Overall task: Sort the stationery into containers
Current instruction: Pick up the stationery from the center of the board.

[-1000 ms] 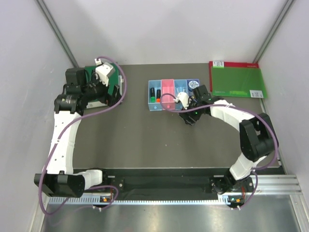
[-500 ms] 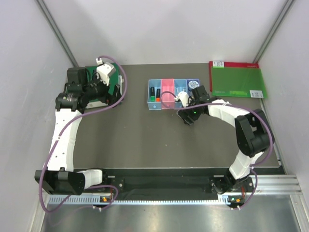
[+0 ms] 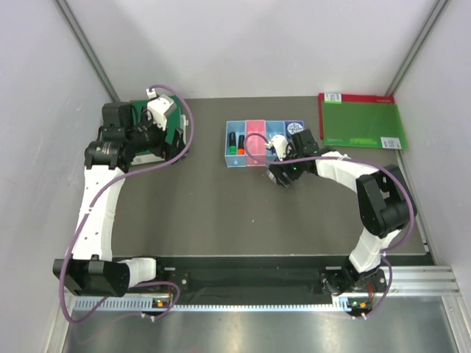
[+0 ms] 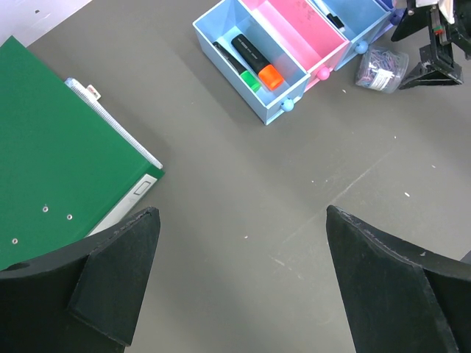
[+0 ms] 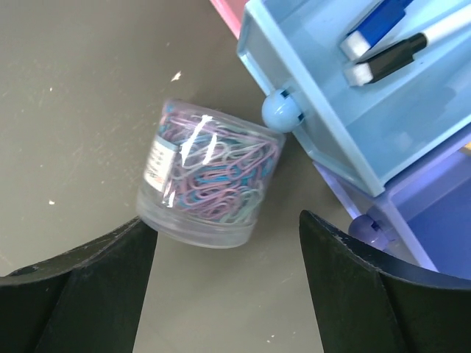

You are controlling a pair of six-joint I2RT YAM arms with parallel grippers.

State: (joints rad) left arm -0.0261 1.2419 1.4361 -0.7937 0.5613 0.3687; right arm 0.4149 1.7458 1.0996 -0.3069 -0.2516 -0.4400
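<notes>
- While the highlighters [image 4: 254,62] already sit in the end tray [image 4: 274,118] and the pen [image 5: 375,22] and marker [image 5: 386,57] in the third tray [image 5: 324,140], you've still got the clip box [image 5: 210,173] to sort.
- It lies on the bench [image 4: 243,169], just beside that tray's knob [image 5: 282,110].
- Your right gripper [image 5: 227,228] is spread wide around it, not closed.
- Your left gripper [image 4: 241,213] is wide and empty.

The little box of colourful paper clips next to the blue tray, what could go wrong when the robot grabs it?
1. The right gripper is open near the clip box, not gripping it. The box looks round and smooth, so it might slip or roll away as the gripper closes.
2. The box sits right by the knob of a light blue tray, so the gripper might bump the tray and shove it.
</notes>
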